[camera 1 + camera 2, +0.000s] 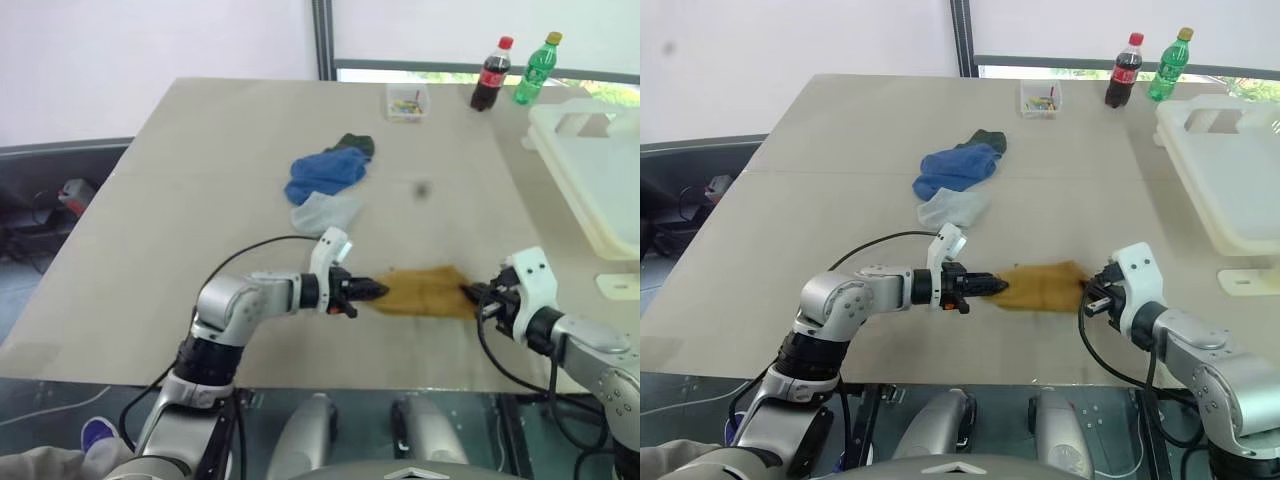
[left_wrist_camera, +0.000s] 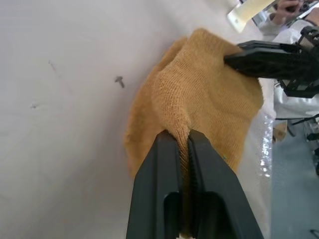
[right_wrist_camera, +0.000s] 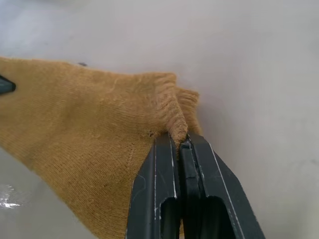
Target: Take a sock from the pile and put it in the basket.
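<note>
**Inspector:** Left gripper [image 2: 183,137] first. Condition?

**Assistant:** Its two black fingers are pinched on a fold of the mustard-yellow sock [image 1: 428,291], at the end nearer the robot's left. A ridge of ribbed knit stands between the flat black fingers.

**Inspector:** And the right gripper [image 3: 180,142]?

**Assistant:** Clamped tight on the opposite end of the same sock, at the ribbed cuff, which bunches into small pleats just above the fingertips. The sock is spread between the two grippers, low over the near part of the table [image 1: 200,180].

**Inspector:** Fabric?

**Assistant:** Soft, fine knit, matte, with a rounded edge. It sags slightly in the middle.

**Inspector:** The pile [image 1: 328,180]?

**Assistant:** Farther back, near the table's centre, well apart from the held sock. A crumpled royal blue sock lies on top, a dark green one at its far edge, a pale blue one flattened at its near edge.

**Inspector:** The basket [image 1: 1230,190]?

**Assistant:** On the robot's right, at the table's edge. Cream-white rigid plastic, rectangular, raised rim, with a handle cut-out at the far end.

**Inspector:** Other items?

**Assistant:** A small clear plastic box [image 1: 407,101] with coloured bits inside, a dark cola bottle [image 1: 490,74] with a red cap, and a green bottle [image 1: 536,68] with a yellow cap, all along the far edge. Table surface is smooth, beige and matte.
</note>
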Robot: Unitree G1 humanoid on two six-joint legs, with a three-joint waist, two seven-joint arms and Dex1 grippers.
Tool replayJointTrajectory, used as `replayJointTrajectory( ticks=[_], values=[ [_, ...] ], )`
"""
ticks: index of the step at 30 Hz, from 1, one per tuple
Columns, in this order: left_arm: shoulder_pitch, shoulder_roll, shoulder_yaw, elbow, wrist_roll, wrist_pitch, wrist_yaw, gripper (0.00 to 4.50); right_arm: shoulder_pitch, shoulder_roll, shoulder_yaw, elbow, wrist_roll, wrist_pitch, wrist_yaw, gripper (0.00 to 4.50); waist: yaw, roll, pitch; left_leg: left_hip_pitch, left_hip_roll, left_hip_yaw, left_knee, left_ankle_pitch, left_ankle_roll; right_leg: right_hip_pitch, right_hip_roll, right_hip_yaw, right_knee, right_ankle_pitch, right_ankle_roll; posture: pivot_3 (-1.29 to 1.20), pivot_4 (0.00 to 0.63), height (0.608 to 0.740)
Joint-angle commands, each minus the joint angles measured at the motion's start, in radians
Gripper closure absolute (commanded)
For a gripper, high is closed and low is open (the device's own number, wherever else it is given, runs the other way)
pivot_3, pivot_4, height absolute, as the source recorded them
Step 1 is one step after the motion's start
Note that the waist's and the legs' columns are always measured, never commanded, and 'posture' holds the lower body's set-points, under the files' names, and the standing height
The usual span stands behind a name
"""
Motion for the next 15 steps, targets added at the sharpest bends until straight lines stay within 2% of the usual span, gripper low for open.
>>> replayJointTrajectory(
  ticks=[1,2,4,7,11,13,14,15],
  values=[
    [0.002,-0.007,0.003,-0.021,0.015,-0.047,-0.016,2.13,0.024,-0.058,0.039,-0.002,-0.048,-0.101,0.032,4.50,0.000,0.000,0.000,0.000,0.000,0.000,0.000,0.000,0.000,0.000,0.000,0.000,0.000,0.000,0.000,0.00,0.150,0.740],
    [0.004,-0.006,0.008,-0.022,0.022,-0.056,-0.011,1.58,0.033,-0.065,0.041,-0.003,-0.046,-0.118,0.043,4.18,0.000,0.000,0.000,0.000,0.000,0.000,0.000,0.000,0.000,0.000,0.000,0.000,0.000,0.000,0.000,0.00,0.150,0.740],
    [0.015,0.025,0.002,-0.041,0.047,-0.101,-0.032,0.77,0.052,-0.082,0.044,-0.016,-0.071,-0.170,0.049,3.61,-0.001,0.000,0.000,0.000,0.000,0.000,0.000,0.000,0.000,0.000,0.000,0.000,0.000,0.000,0.000,0.00,0.150,0.740],
    [0.028,0.065,0.015,-0.057,0.066,-0.158,-0.066,0.73,0.074,-0.097,0.025,-0.035,-0.093,-0.256,0.068,2.26,-0.003,0.000,0.000,0.000,0.001,0.000,0.000,0.000,0.000,0.000,0.000,0.000,0.000,0.000,0.000,0.00,0.150,0.740],
    [0.030,0.123,-0.040,-0.076,0.137,-0.288,-0.148,0.73,0.081,-0.115,-0.041,-0.060,-0.053,-0.315,0.129,2.26,-0.001,0.000,0.000,0.000,0.000,0.000,0.000,0.000,0.000,0.000,0.000,0.000,0.000,0.000,0.000,0.00,0.150,0.740],
    [0.019,0.109,-0.079,-0.050,0.183,-0.345,-0.157,0.73,0.086,-0.130,-0.038,-0.058,-0.059,-0.369,0.165,2.85,0.004,0.000,0.000,0.000,0.000,0.000,0.000,0.000,0.000,0.000,0.000,0.000,-0.001,0.000,0.000,0.00,0.150,0.740],
    [0.016,0.103,-0.088,-0.040,0.197,-0.363,-0.159,0.73,0.088,-0.132,-0.037,-0.055,-0.059,-0.385,0.175,2.85,0.006,0.000,0.000,0.000,0.000,0.000,0.000,0.000,0.000,0.001,0.000,0.000,-0.001,0.000,0.000,0.00,0.150,0.740],
    [0.019,0.100,-0.093,-0.032,0.208,-0.381,-0.166,0.73,0.086,-0.135,-0.031,-0.059,-0.052,-0.404,0.193,3.41,0.006,0.000,0.000,0.000,0.000,0.000,0.000,0.000,0.000,0.001,0.000,0.000,-0.002,0.000,0.000,0.00,0.150,0.740]
  ],
)
